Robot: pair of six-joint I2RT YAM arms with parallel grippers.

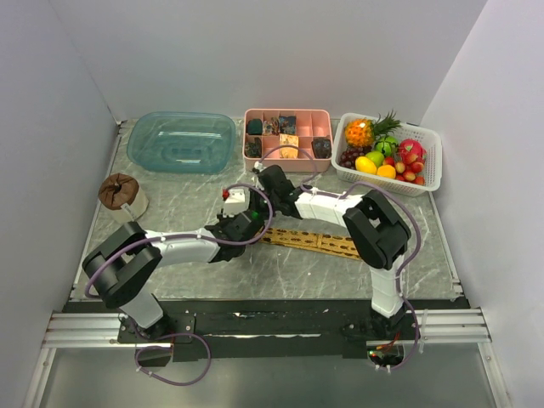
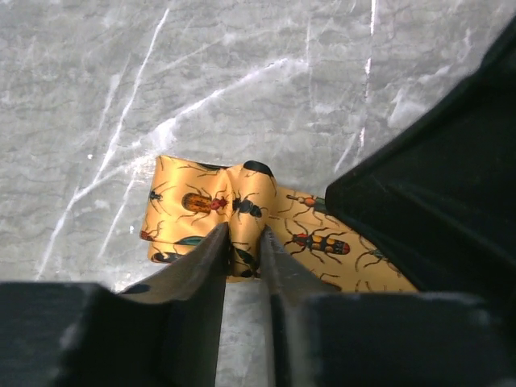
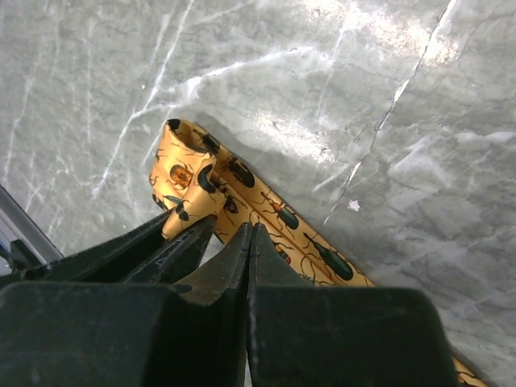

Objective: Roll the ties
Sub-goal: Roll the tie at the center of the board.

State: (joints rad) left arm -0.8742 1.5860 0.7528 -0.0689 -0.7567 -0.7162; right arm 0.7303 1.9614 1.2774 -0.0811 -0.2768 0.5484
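Note:
The tie [image 1: 316, 242] is golden-yellow with a beetle print and lies flat on the grey marble table, running right from the grippers. Its left end is folded into a small roll [image 2: 197, 201]. My left gripper [image 2: 242, 242] is slightly open around that rolled end, with cloth between its fingers. My right gripper [image 3: 250, 230] is shut with its fingers pressed together, tips on the flat tie [image 3: 302, 230] just beside the roll. The left gripper's fingers [image 3: 173, 242] show there around the roll [image 3: 185, 181]. In the top view the left gripper [image 1: 235, 228] and the right gripper [image 1: 259, 217] meet.
A clear blue-green tub [image 1: 181, 140] stands at the back left, a pink compartment tray [image 1: 287, 161] with small dark bundles at the back middle, a white fruit basket [image 1: 431, 166] at the back right. A brown rolled item [image 1: 119, 192] sits at the left. A small white part of my arm [image 1: 235, 198] is behind the grippers.

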